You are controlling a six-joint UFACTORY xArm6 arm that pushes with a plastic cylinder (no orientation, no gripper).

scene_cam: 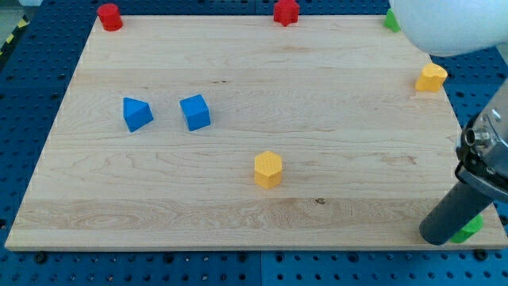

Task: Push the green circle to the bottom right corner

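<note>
A green block [468, 229] sits at the board's bottom right corner, mostly hidden behind my dark rod; only a small green part shows, so its shape cannot be made out. My tip [436, 237] rests on the board just to the left of it, touching or nearly touching it. A second green block [391, 20] peeks out at the top right edge, partly hidden by the white arm body.
A red cylinder [109, 17] and a red star-like block [286, 12] stand on the top edge. A yellow block [431, 78] is at the right edge. A blue triangular block [136, 114] and a blue cube [194, 112] lie left. A yellow hexagon [268, 169] is central.
</note>
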